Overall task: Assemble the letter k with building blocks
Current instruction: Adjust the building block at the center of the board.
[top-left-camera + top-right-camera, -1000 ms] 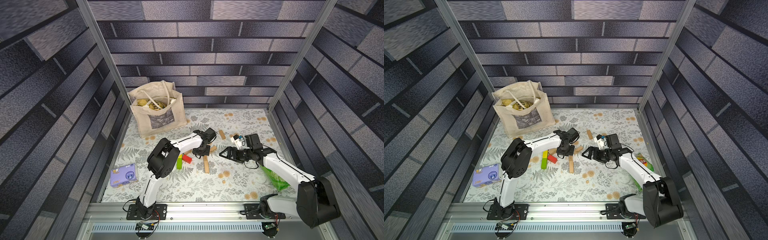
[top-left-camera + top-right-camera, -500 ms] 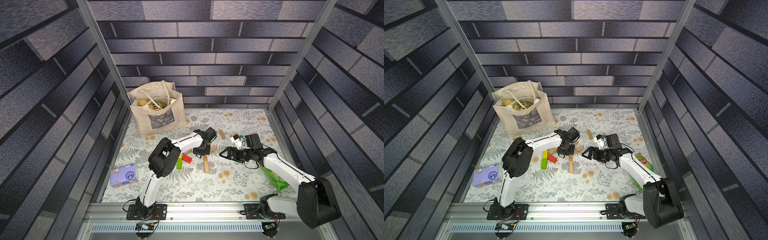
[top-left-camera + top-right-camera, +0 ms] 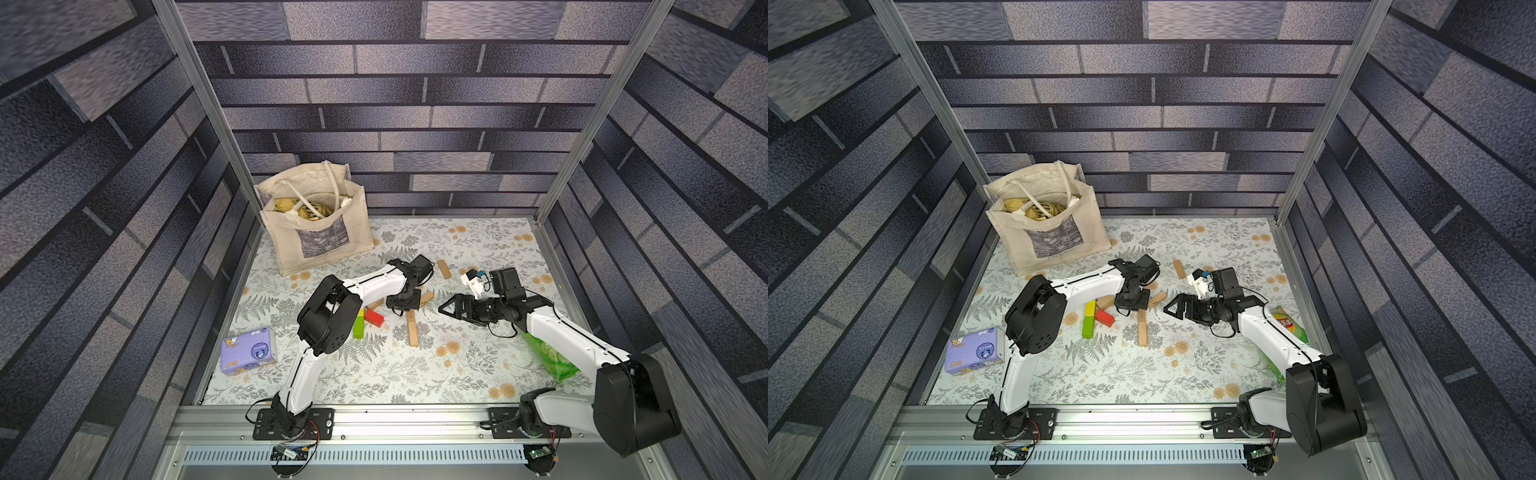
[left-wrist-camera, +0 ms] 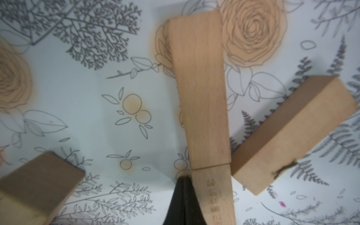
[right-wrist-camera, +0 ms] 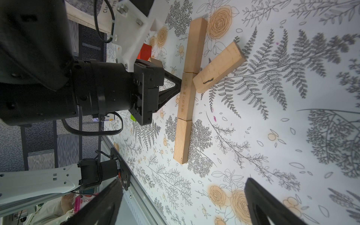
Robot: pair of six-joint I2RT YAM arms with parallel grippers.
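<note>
The building blocks [image 5: 194,44] are matt bare wood, the table cover [image 5: 292,136] smooth, the tote bag [image 3: 320,232] coarse cloth.

- Tablecloth [image 3: 478,374]: white, grey ferns, orange roses.
- Wooden blocks [image 5: 187,97]: plain light wood.
- Red block [image 3: 1104,318], green block [image 3: 1088,329]: beside the Wooden blocks.
- Tote bag [image 3: 320,245]: beige.

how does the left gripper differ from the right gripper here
The left gripper is shut; the right gripper is wide open. The left gripper's tip is at the side of the middle wooden block in the row of three; the right gripper is clear of every block. Both are black and hold nothing.
</note>
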